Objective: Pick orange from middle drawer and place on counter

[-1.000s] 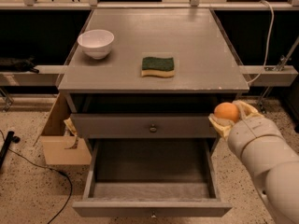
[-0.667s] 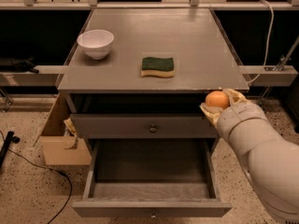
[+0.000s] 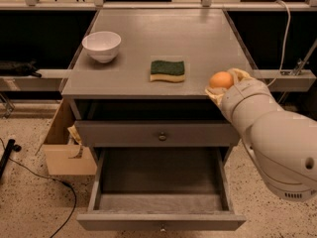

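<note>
The orange is small, round and orange-yellow. My gripper is shut on it and holds it just above the front right corner of the grey counter. The pale fingers wrap around the fruit from the right and below. The big white arm fills the lower right of the view. The middle drawer is pulled open below, and its pale grey floor shows nothing on it.
A white bowl stands at the counter's front left and a green sponge near its front middle. A shallower shut drawer front with a knob sits above the open drawer. A cardboard box stands on the floor at the left.
My gripper has risen with the orange from beside the shut drawer front up to counter height and moved slightly left, over the counter's front right corner.
</note>
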Motion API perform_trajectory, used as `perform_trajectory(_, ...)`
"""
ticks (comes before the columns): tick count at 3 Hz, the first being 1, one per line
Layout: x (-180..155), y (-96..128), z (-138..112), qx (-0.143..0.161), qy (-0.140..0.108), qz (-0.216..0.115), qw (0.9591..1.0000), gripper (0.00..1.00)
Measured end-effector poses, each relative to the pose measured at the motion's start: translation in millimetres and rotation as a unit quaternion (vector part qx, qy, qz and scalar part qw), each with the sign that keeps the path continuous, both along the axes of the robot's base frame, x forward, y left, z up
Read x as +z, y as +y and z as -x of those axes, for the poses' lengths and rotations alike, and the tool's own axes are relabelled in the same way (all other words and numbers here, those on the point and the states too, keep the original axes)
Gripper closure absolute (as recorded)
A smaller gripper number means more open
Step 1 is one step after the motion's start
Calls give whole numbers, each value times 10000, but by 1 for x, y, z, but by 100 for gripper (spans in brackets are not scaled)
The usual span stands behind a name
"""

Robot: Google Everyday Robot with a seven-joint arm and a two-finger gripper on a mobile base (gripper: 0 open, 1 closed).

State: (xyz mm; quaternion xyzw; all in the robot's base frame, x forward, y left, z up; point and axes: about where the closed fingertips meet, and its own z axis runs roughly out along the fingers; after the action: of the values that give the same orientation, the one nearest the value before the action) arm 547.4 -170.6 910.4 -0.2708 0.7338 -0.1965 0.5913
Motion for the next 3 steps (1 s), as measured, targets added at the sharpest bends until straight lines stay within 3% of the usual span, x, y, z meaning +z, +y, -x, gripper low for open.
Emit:
perform_trajectory(1,0,-4,-5,47,70,-174,9998,100)
perform_trajectory(2,18,1,-25,174,-37,-434,9989,100)
perform_trajectory(3,58,14,-64,335,-359,-682,9965,100)
